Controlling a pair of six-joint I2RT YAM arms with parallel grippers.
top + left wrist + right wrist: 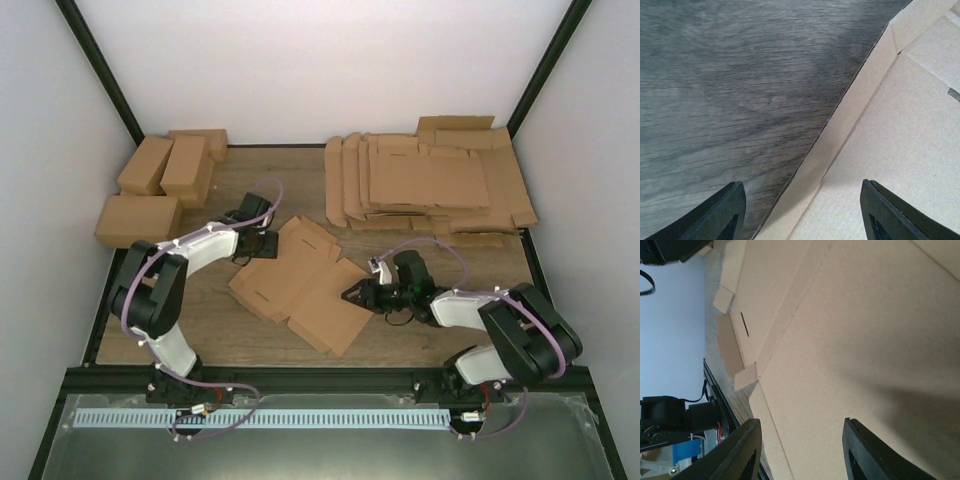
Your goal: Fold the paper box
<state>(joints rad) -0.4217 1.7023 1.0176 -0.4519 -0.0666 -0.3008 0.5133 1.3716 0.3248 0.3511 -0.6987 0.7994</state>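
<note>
The paper box (pixel 300 285) lies flat and unfolded in the middle of the wooden table, a brown die-cut sheet with flaps. My left gripper (pixel 252 250) is open at the sheet's left upper edge; the left wrist view shows its fingers (pixel 720 215) astride the sheet's edge flap (pixel 850 115), one over wood, one over cardboard. My right gripper (pixel 352 293) is open at the sheet's right edge; the right wrist view shows its fingers (pixel 740 450) spread just over the cardboard panel (pixel 850 330).
A pile of flat cardboard blanks (pixel 430 185) lies at the back right. Several folded brown cartons (pixel 160 185) stand at the back left. Black frame rails run along the table's edges (pixel 330 378).
</note>
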